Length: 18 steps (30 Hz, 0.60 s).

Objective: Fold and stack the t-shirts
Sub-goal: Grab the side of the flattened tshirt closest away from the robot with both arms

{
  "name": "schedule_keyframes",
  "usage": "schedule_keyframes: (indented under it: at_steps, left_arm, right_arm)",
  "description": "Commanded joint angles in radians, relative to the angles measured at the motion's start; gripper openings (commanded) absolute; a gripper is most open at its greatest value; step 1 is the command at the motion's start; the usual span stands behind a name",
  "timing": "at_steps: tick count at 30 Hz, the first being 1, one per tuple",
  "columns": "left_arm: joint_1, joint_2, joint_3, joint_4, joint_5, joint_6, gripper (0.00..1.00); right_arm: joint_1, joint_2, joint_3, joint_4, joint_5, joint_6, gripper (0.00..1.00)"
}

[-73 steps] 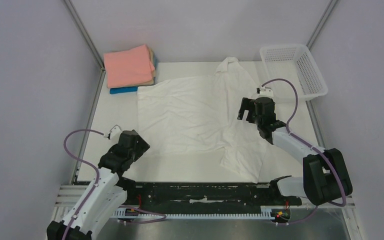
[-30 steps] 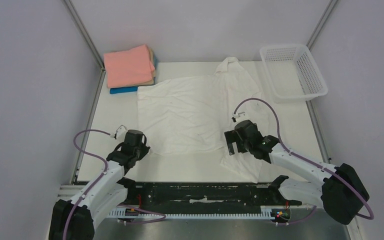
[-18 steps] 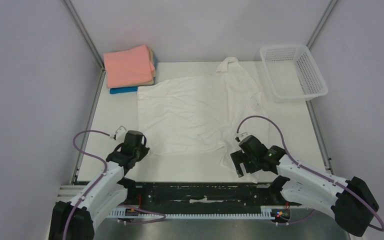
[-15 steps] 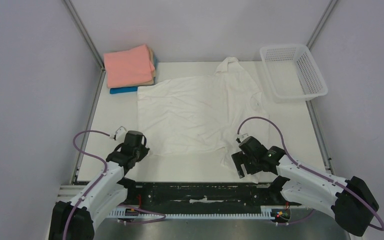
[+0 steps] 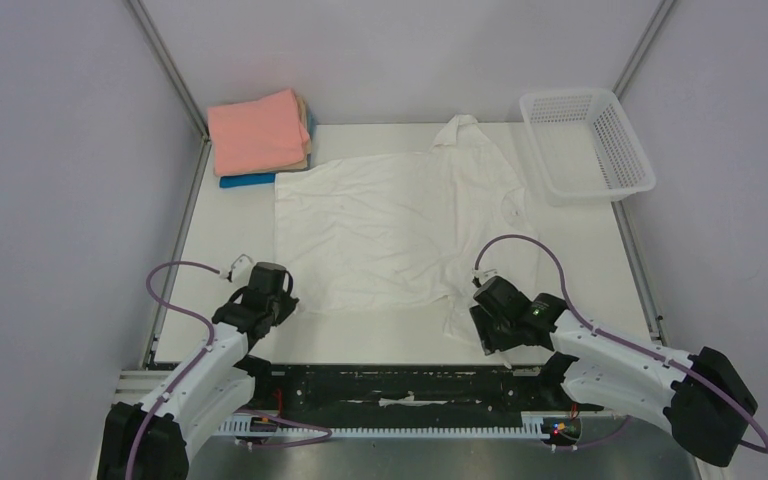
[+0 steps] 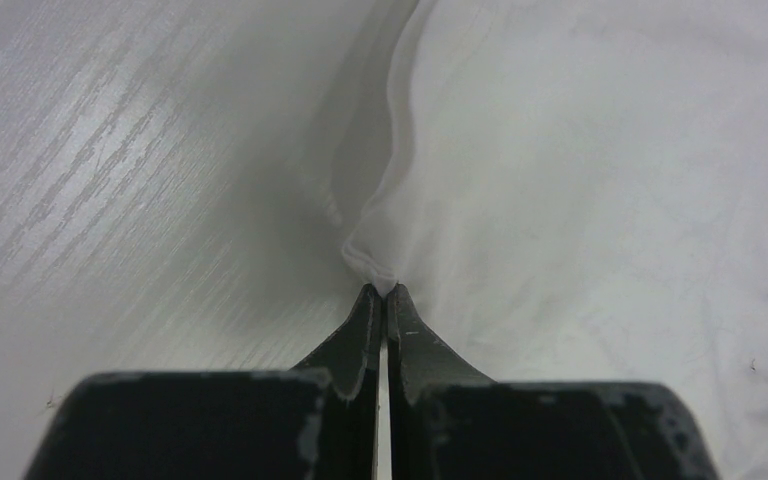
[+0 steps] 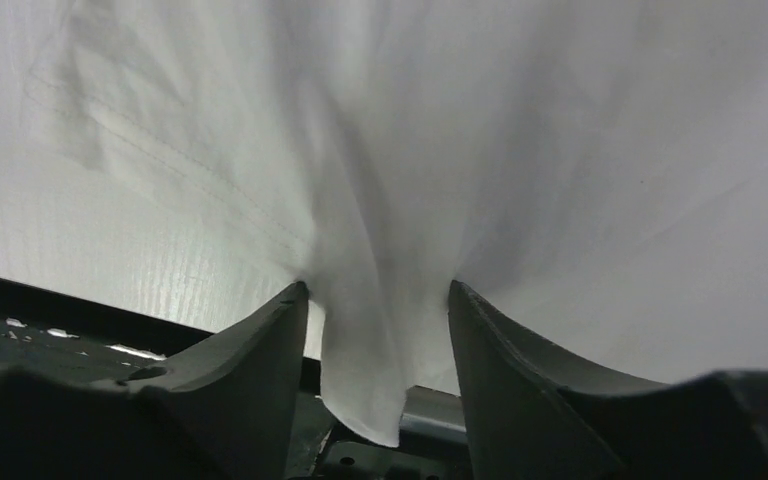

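A plain white t-shirt [image 5: 390, 220] lies spread across the table, its collar to the right. My left gripper [image 5: 278, 300] is shut on the shirt's near-left hem corner, which peaks at the fingertips [image 6: 385, 290]. My right gripper [image 5: 482, 330] sits low at the near sleeve by the table's front edge. Its jaws stand partly apart around a hanging fold of white cloth [image 7: 375, 295], which is not pinched flat. A stack of folded t-shirts, salmon-pink [image 5: 258, 135] on top with tan and blue [image 5: 245, 181] beneath, rests at the far left corner.
A white lattice basket [image 5: 585, 95] stands at the far right corner. A black rail [image 5: 390, 385] runs along the near edge, just below the right gripper. Grey walls close in both sides, and bare tabletop [image 5: 230, 230] shows left of the shirt.
The right arm swept from the shirt's right side down to the near sleeve, and its jaws have narrowed around the cloth. The left gripper has lowered a little and shut on its corner.
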Motion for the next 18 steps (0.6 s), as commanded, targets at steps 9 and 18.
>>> schedule_keyframes:
  at_steps: [9, 18]
  left_arm:
    - [-0.001, -0.101, 0.055, -0.190, -0.053, -0.074, 0.02]
    - [0.000, -0.437, 0.061, -0.420, -0.049, -0.143, 0.02]
  right_arm:
    - [0.012, -0.003, -0.015, -0.076, -0.076, 0.019, 0.00]
    - [0.027, -0.106, 0.005, -0.193, -0.132, 0.007, 0.00]
